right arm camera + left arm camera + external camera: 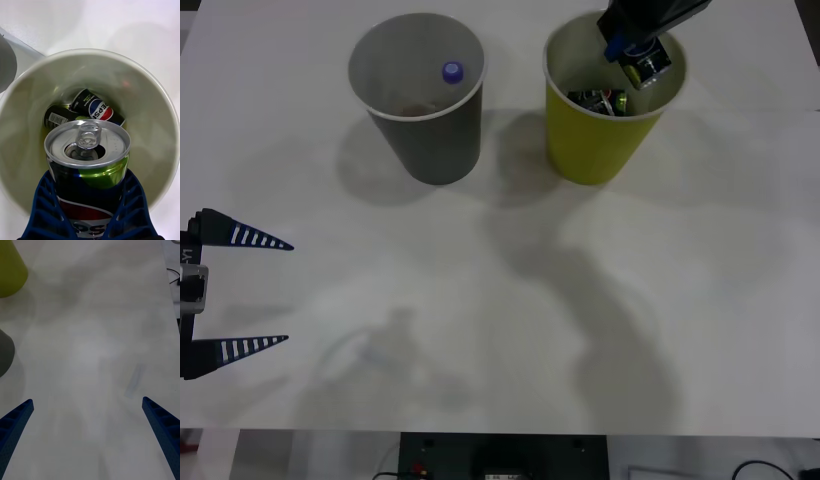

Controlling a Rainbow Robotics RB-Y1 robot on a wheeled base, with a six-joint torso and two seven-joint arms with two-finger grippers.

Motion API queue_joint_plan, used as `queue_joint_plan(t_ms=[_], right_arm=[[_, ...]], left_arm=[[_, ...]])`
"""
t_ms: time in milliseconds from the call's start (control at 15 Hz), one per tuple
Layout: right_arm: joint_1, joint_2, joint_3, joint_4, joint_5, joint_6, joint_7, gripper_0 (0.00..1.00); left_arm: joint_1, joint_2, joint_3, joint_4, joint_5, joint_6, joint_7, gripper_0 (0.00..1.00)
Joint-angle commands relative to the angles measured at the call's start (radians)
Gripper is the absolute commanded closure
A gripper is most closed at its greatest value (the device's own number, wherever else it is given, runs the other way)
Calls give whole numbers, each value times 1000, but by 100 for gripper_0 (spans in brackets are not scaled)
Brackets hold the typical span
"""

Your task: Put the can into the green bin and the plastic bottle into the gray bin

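Observation:
My right gripper (632, 52) hangs over the mouth of the green bin (590, 150), shut on the can (648, 62). In the right wrist view the can (88, 157) stands upright between the blue fingers (41, 202), silver top with an opened pull tab, above the bin's pale inside (150, 112). The plastic bottle (452, 72) shows as a blue-purple cap inside the gray bin (435, 150). At the table's left edge my left gripper (255, 292) rests open, apart from both bins.
Two other dark cans (95, 108) lie at the bottom of the green bin. The left wrist view shows the open left gripper (88, 408) over bare white table, with the green bin (11, 270) and gray bin (5, 352) at one side.

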Motion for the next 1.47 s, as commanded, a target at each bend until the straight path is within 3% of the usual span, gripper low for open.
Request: queue_joint_plan(t_ms=[67,133,200,533,800,1467], right_arm=[[0,0,-1,1,-1,12,15,73],[-2,0,-1,1,4,15,17,27],[0,0,-1,1,5,25,47,0],[-2,-17,-33,-5,-24,18,92,0],[37,-78,-182,-45,-136,-1,228,0],[469,-205,-483,-603,-340,-1,406,0]], left_arm=[[0,0,0,0,0,0,0,0],[0,0,0,0,0,0,0,0],[0,0,0,0,0,0,0,0],[0,0,0,0,0,0,0,0],[0,0,0,0,0,0,0,0],[0,0,0,0,0,0,0,0]])
